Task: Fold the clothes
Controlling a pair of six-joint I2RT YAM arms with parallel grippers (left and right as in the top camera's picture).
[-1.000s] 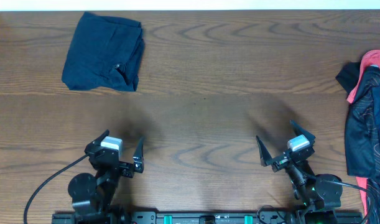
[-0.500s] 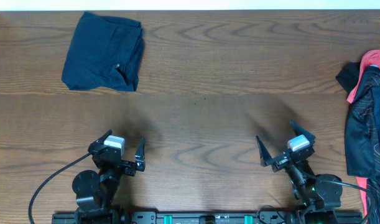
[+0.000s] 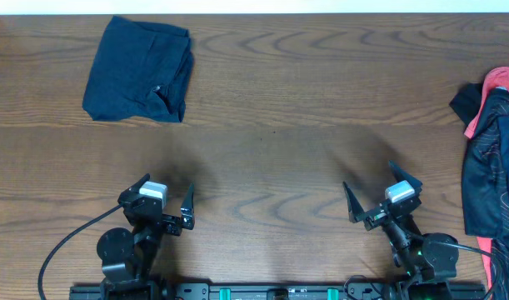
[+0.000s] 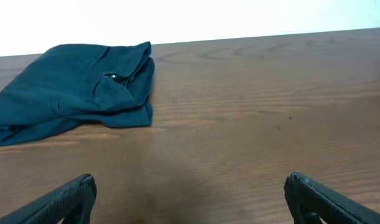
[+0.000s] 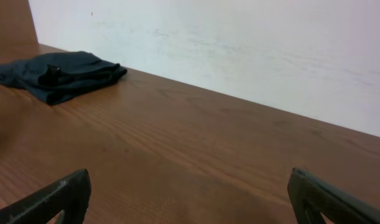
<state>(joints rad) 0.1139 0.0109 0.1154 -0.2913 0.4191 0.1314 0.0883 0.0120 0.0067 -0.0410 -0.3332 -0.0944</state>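
Observation:
The dark navy shorts [image 3: 137, 70] lie folded into a compact bundle at the far left of the table, a small button showing on top. They also show in the left wrist view [image 4: 74, 90] and in the right wrist view [image 5: 58, 74]. My left gripper [image 3: 162, 200] is open and empty near the front edge, well short of the shorts. My right gripper [image 3: 382, 193] is open and empty near the front right. Both wrist views show wide-spread fingertips, the left gripper [image 4: 190, 198] and the right gripper [image 5: 190, 194], with bare wood between them.
A heap of black and pink-red clothing [image 3: 491, 158] lies at the right edge of the wooden table [image 3: 271, 125]. A white wall [image 5: 239, 43] runs along the table's far side. The arm bases stand at the front edge.
The left arm shifted slightly to the right and down between one second ago and half a second ago; since then nothing has moved.

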